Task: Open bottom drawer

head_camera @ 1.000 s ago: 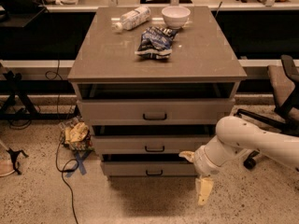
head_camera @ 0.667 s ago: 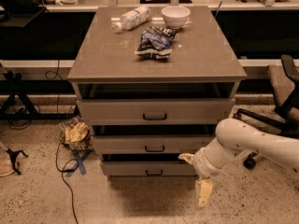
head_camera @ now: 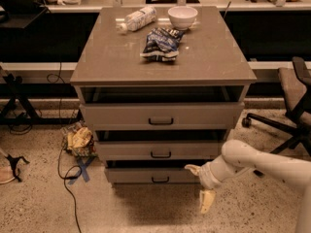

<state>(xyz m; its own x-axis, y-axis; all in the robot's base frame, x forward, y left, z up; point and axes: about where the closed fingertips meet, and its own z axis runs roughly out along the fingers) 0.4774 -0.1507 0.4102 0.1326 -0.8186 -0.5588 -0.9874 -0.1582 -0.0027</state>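
The white arm (head_camera: 252, 160) enters from the frame's 4 o'clock corner and runs low over the floor toward 9 o'clock. It bends at the wrist, so the gripper (head_camera: 200, 186) sits at approx. 5 o'clock of the frame, in front of the cabinet's (head_camera: 160, 57) lower right corner. The gripper is released and holds nothing: its upper finger (head_camera: 192, 169) points toward 10 o'clock and its lower finger (head_camera: 206, 201) hangs toward 6 o'clock, w/ a wide gap between them. The bottom drawer (head_camera: 141, 174) is the lowest and narrowest front of the cabinet, just above the floor, at 6 o'clock under the middle drawer (head_camera: 126, 150) and the top drawer (head_camera: 121, 116). From the gripper this drawer lies at approx. 9-10 o'clock. Its small black handle (head_camera: 160, 179) is at 9 o'clock, near the upper finger but apart from it. That finger's tip is in front of the right end of the drawer front; I cannot tell if it touches. A dark gap shows above each of the 3 fronts. On the cabinet top, toward 12 o'clock, are a plastic bottle (head_camera: 138, 19) lying down, a white bowl (head_camera: 182, 17) and a dark snack bag (head_camera: 160, 42). An office chair (head_camera: 291, 106) stands at 3 o'clock of the cabinet, and a crumpled yellow bag (head_camera: 80, 140) lies on the floor at its 8 o'clock.
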